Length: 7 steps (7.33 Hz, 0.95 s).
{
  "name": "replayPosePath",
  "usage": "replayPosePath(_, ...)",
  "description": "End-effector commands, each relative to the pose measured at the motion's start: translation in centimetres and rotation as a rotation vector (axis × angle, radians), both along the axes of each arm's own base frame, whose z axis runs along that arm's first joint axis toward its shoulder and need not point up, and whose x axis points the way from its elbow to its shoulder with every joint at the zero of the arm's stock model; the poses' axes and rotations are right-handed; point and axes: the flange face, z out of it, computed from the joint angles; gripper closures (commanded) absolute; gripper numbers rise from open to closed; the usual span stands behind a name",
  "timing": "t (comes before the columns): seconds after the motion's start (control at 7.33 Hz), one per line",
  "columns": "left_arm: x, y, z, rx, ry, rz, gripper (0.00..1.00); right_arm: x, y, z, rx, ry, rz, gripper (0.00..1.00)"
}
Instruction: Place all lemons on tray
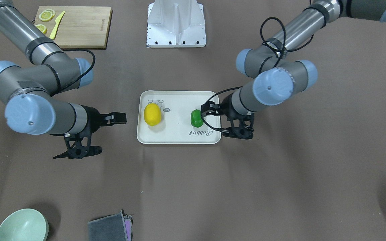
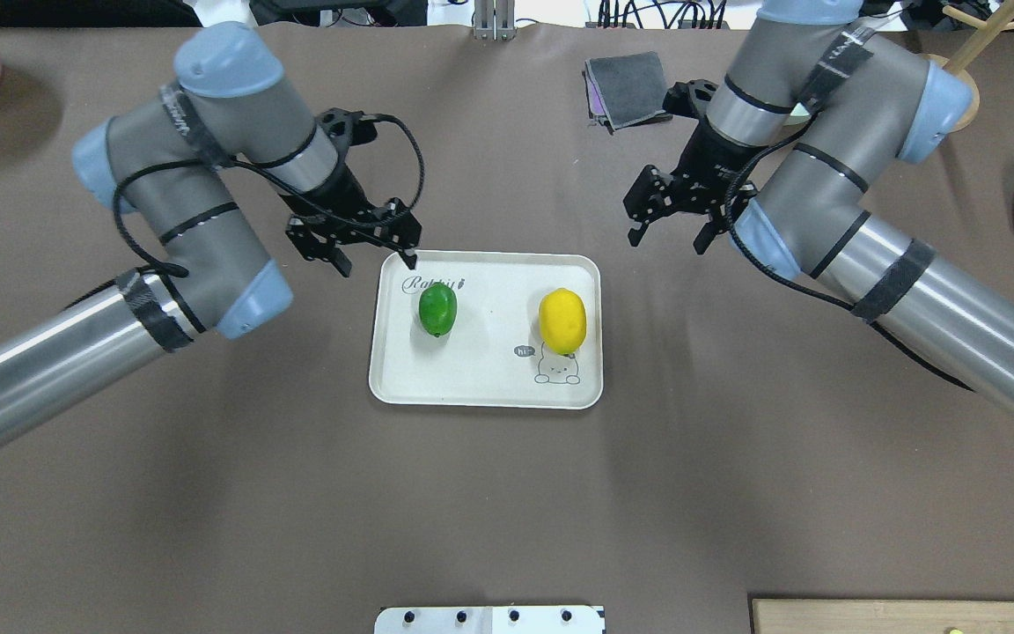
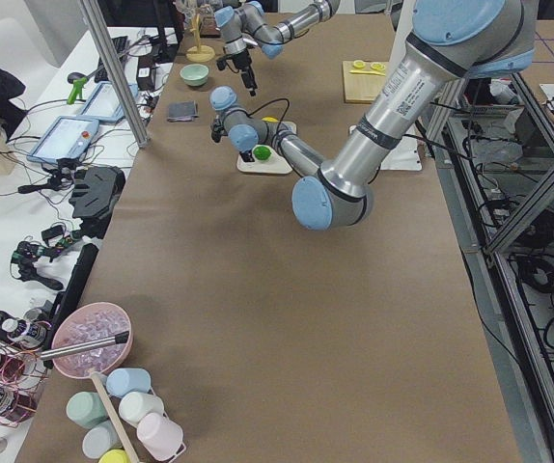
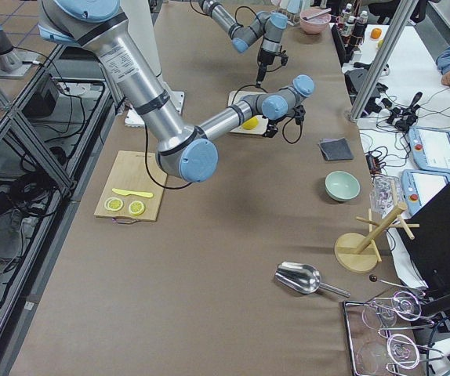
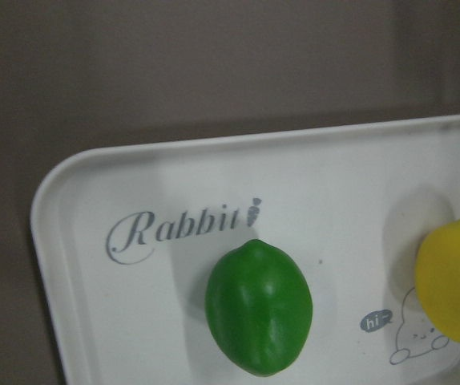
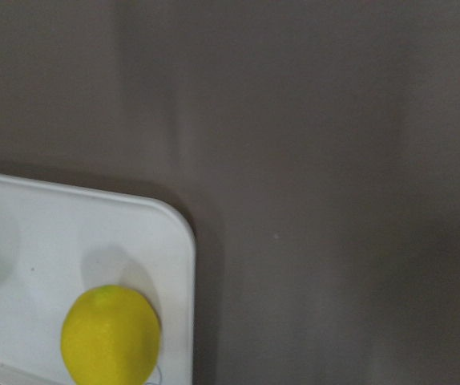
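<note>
Nearest the robot, on its right, a bamboo cutting board (image 1: 79,28) holds lemon slices (image 1: 46,15) and a yellow knife (image 1: 57,24). At mid-table sits the tray (image 2: 485,387), and both lemons lie on it, well apart from each other. The yellow lemon (image 2: 562,320) is in the right half, just beyond the bear drawing. The green lemon (image 2: 437,308) is in the left half, just on the near side of the "Rabbit" script. Beyond the tray's far left corner the left gripper (image 2: 377,262) has its jaws spread wide and holds nothing. One fingertip is over the corner rim, close to the green lemon but apart from it; it does not touch the rim. Far right of the tray, well clear of it, the right gripper (image 2: 665,242) is also spread wide and empty above bare table. Farthest out lie a grey folded cloth (image 2: 626,77) and, to the right, a pale green bowl (image 1: 22,226)
</note>
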Motion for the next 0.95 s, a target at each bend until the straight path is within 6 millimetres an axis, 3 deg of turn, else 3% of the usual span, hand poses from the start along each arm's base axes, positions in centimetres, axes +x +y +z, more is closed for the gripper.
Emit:
replayPosePath(0.0, -12.0, -3.8, 7.1, -0.037, -0.059, -0.169, 0.01, 7.6, -1.4, 5.8, -0.032, -0.008, 0.055, 0.00)
replayPosePath(0.14, -17.9, -5.5, 10.4, -0.009, -0.115, -0.240, 0.01, 11.9, -1.3, 10.1, 0.047, -0.022, 0.039, 0.00)
replayPosePath(0.27, -23.8, -6.1, 15.1, 0.120, -0.207, -0.263, 0.01, 14.6, -0.4, 13.7, 0.105, -0.036, 0.008, 0.00)
replayPosePath(0.55, -35.7, -2.9, 23.1, 0.230, -0.301, -0.243, 0.01, 18.6, 5.8, 19.2, 0.083, 0.013, 0.020, 0.03)
replayPosePath(0.68, -40.0, 0.9, 27.9, 0.287, -0.341, -0.182, 0.01, 20.9, 6.8, 19.8, 0.138, 0.076, 0.058, 0.01)
replayPosePath(0.82, -43.1, 3.5, 30.3, 0.348, -0.406, -0.154, 0.01, 23.6, 6.8, 20.6, 0.181, 0.081, 0.104, 0.01)
